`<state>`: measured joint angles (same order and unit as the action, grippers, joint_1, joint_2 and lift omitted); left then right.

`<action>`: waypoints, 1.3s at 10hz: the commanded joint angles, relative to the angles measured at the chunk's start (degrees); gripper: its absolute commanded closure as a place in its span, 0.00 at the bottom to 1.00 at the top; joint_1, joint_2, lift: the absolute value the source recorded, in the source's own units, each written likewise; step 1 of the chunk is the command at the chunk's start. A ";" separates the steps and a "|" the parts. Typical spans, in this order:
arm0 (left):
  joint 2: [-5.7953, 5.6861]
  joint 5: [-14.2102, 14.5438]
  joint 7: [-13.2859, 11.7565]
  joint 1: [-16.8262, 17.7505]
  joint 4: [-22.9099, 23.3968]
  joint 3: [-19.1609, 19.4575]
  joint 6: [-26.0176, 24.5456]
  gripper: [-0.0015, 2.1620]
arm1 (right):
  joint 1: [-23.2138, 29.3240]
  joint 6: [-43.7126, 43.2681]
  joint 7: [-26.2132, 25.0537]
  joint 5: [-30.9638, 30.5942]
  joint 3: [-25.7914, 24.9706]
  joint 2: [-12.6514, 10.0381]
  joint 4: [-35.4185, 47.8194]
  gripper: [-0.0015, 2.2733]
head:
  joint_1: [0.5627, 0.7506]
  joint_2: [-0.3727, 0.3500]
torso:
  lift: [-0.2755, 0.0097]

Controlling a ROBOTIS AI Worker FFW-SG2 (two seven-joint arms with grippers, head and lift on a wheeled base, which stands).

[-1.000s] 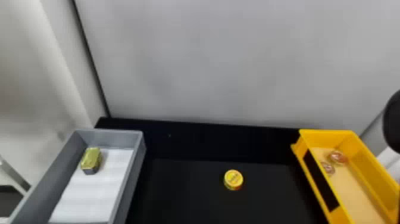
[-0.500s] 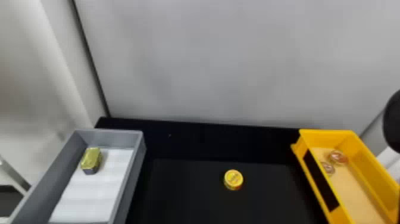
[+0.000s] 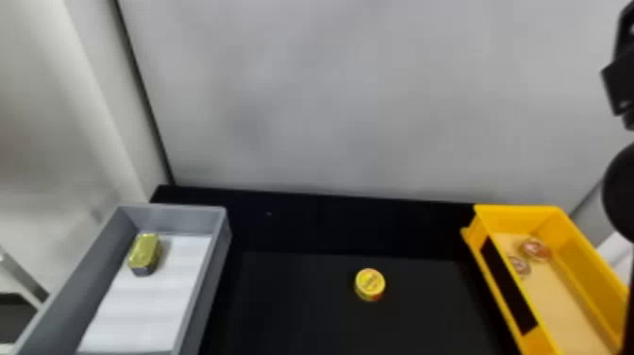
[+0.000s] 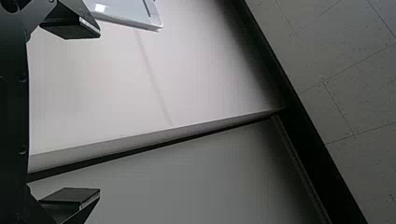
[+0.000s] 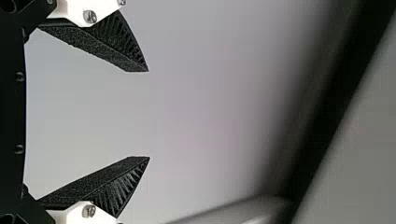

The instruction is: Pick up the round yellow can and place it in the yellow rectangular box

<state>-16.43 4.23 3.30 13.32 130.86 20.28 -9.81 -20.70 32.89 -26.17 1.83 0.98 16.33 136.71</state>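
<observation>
More of the right arm (image 3: 620, 191) has come in at the head view's right side; a reach is probably starting. The round yellow can (image 3: 370, 284) sits in from the desk's (image 3: 302, 307) far edge, outside the yellow rectangular box (image 3: 587, 250). Left claw (image 4: 99, 113) and right claw (image 5: 149, 114): both spread, empty.

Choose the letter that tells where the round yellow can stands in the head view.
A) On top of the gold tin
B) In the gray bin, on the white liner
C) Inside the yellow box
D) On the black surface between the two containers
D: the round yellow can stands on the black surface, between the gray bin and the yellow box.
</observation>
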 commanded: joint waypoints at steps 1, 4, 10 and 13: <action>-0.19 0.61 0.04 0.13 0.80 0.20 -2.50 0.04 | -1.53 24.53 -1.87 15.48 -5.99 -5.34 0.05 0.05 | 0.98 0.41 | 0.94; -0.10 0.96 0.04 1.10 0.80 -1.03 -4.78 0.04 | 2.60 34.11 -1.69 36.66 -14.26 -3.32 -7.42 0.05 | 0.98 0.41 | 0.94; 0.17 1.31 0.22 1.36 0.80 -1.20 -5.40 0.03 | 9.89 29.80 16.06 39.04 -6.70 0.81 -33.00 0.05 | 0.98 0.41 | 0.94; 0.17 1.75 0.84 1.62 0.80 -1.38 -5.22 0.03 | 8.40 26.46 28.01 26.91 -0.46 0.28 -44.69 0.05 | 0.98 0.41 | 0.94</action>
<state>-16.26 5.78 4.08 14.77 131.66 18.92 -15.09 -11.29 60.80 -1.50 34.87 -2.42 16.92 97.25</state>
